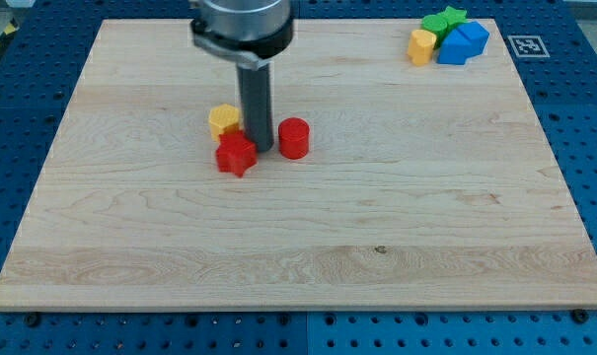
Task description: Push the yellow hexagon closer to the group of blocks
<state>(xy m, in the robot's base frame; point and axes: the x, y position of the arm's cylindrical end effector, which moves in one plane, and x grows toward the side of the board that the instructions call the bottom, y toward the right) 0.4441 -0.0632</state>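
- The yellow hexagon (pixel 222 120) sits on the wooden board (pixel 298 247), a bit toward the view's left and top of the middle.
- My tip (pixel 262 149) is down on the board, just to the view's right of the yellow hexagon and a little lower.
- My arm ends in a plain dark rod, so it has no claw that could spread or pinch.
- A red star-like block (pixel 236 154) lies just below the yellow hexagon and touches its bottom edge.
- A red cylinder (pixel 294 138) stands just to the view's right of my tip.
- So my tip stands between the two red blocks.
- Far off at the view's top right is a group: a yellow block (pixel 421 45), two green blocks (pixel 443 20) and blue blocks (pixel 463 42), all packed together.
- A small black and white square marker (pixel 524 45) sits on the blue table past the board's right corner.
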